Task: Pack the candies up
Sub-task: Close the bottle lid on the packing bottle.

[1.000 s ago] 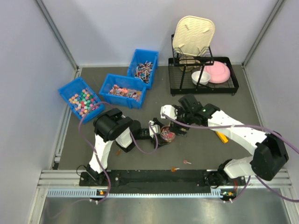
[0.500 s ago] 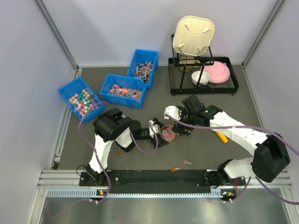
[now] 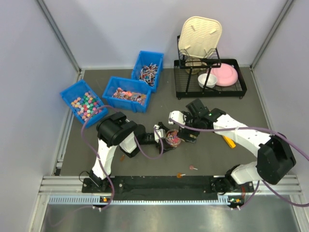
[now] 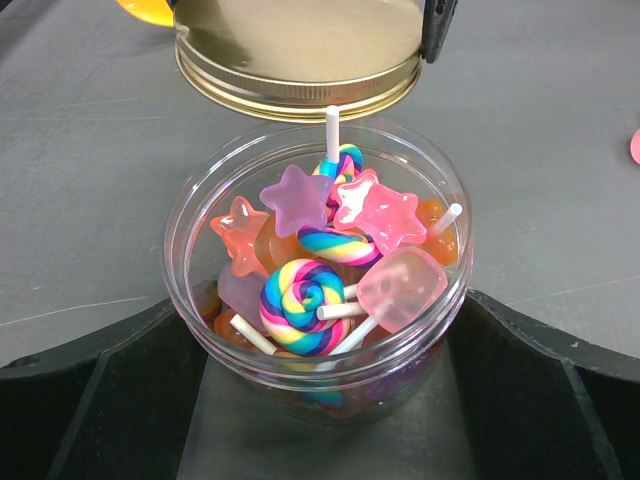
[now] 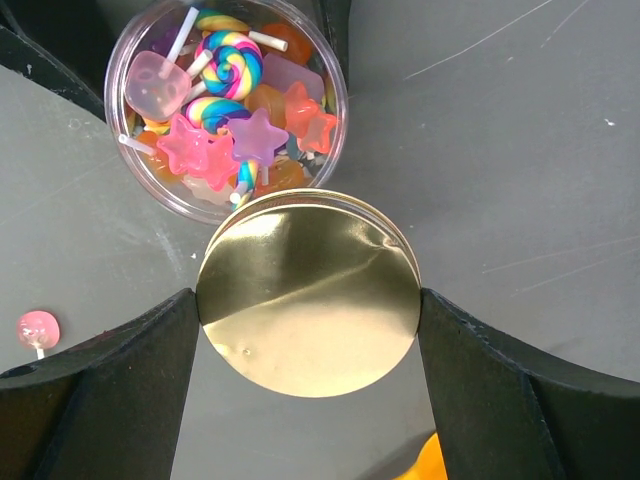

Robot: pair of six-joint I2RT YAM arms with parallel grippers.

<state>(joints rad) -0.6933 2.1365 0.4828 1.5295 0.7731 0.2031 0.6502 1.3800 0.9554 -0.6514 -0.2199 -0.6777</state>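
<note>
A clear jar [image 3: 174,140] full of candies [image 4: 320,260], swirl lollipops and pink, orange and purple shapes on white sticks, stands on the mat. My left gripper [image 3: 166,140] is open around the jar [image 4: 315,330], one finger [image 4: 90,400] at each side. My right gripper [image 3: 187,129] is shut on a gold lid [image 5: 308,295] by its edges and holds it tilted just beyond the jar's rim [image 5: 225,110]. The lid also shows in the left wrist view [image 4: 297,50]. More red, orange and pink candies fill the middle blue bin [image 3: 126,93].
A blue bin of pastel cubes [image 3: 84,104] is at left and a blue bin of stick sweets [image 3: 147,68] at the back. A black dish rack [image 3: 210,77] stands back right. A yellow scoop [image 3: 229,141] lies right of the lid. Loose lollipops [image 3: 193,168] lie near the front.
My right gripper has shifted the gold lid slightly nearer the jar. The left gripper and the jar have not moved.
</note>
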